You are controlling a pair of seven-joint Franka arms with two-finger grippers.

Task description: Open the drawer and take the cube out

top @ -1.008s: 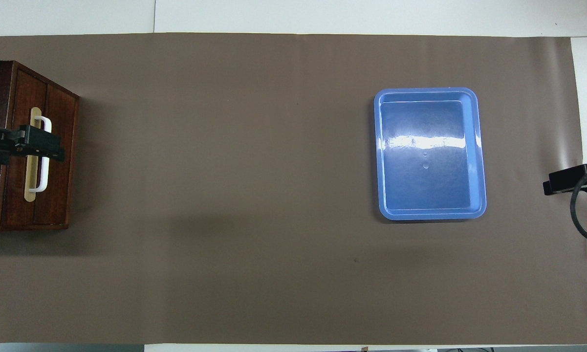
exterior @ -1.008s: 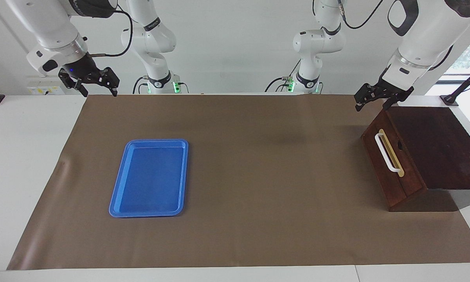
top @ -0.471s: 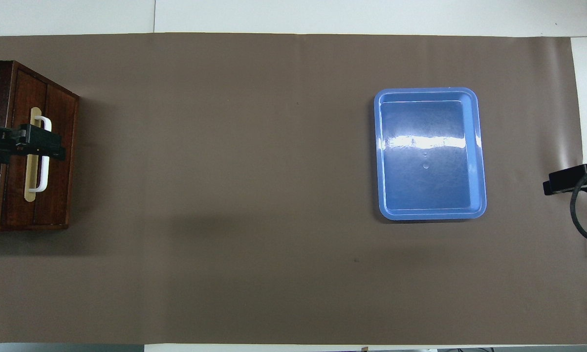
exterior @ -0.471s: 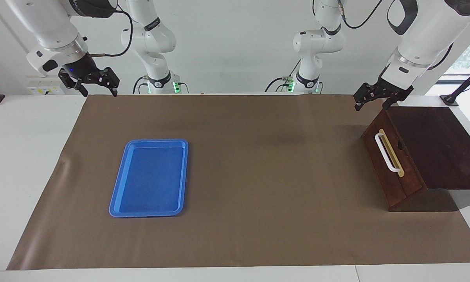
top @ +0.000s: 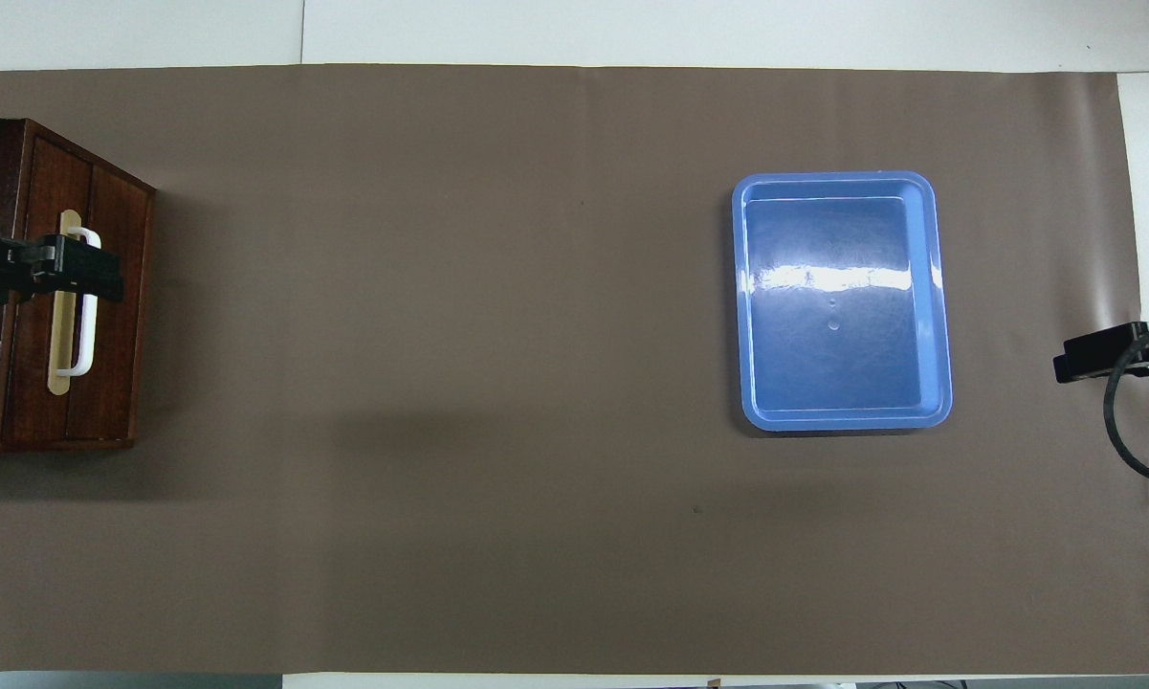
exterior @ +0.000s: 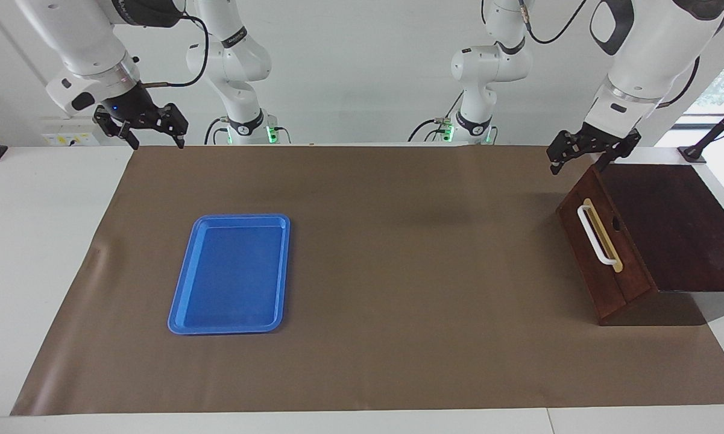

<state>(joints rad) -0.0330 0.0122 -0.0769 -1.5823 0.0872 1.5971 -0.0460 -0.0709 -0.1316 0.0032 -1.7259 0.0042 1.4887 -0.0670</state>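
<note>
The dark reddish-brown drawer (exterior: 579,248) (top: 115,316) sits shut in its box cabinet at the left arm's end of the table. Its white bar handle (exterior: 597,238) (top: 81,330) lies on a brass strip. My left gripper (exterior: 579,165) (top: 69,272) hangs open in the air over the drawer front, clear of the handle, holding nothing. My right gripper (exterior: 157,142) (top: 1095,351) waits open and empty, raised over the mat's edge at the right arm's end. The cube is hidden.
A flat blue tray (exterior: 232,274) (top: 842,364) lies empty on the brown mat (exterior: 398,271) toward the right arm's end. The cabinet's dark top (exterior: 669,223) reaches out to the table's end.
The left gripper has crept a little along the handle over the drawer front. The right gripper has shifted slightly. The drawer and tray have not moved.
</note>
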